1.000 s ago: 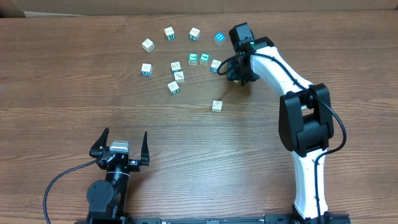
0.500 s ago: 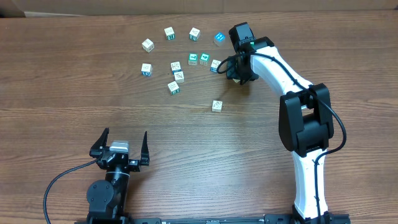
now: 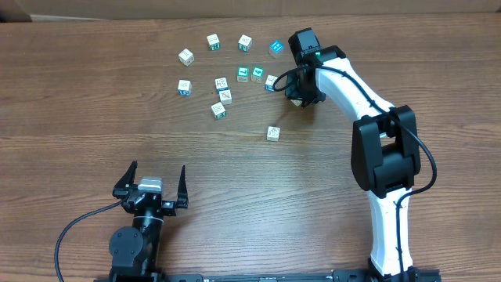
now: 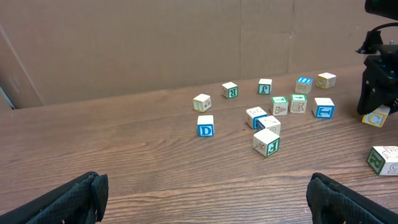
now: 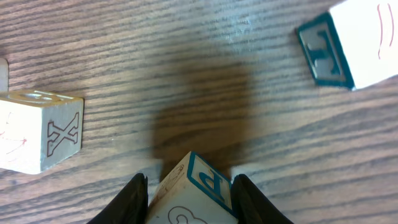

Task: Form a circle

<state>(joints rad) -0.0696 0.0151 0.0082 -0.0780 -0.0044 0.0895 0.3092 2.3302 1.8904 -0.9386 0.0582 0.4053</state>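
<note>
Cube (whitish, blue-lettered) between black jaws

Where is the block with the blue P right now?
In the right wrist view the P block is at bottom centre, between the fingers of the right hand. The X block lies at frame left and the T block at upper right.

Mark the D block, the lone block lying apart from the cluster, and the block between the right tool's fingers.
D block (image 4: 205, 126): left wrist view, its blue-lettered front face.
lone block (image 3: 273, 133): overhead view, its top face.
P block (image 5: 208, 180): right wrist view, its P-printed face.
</note>
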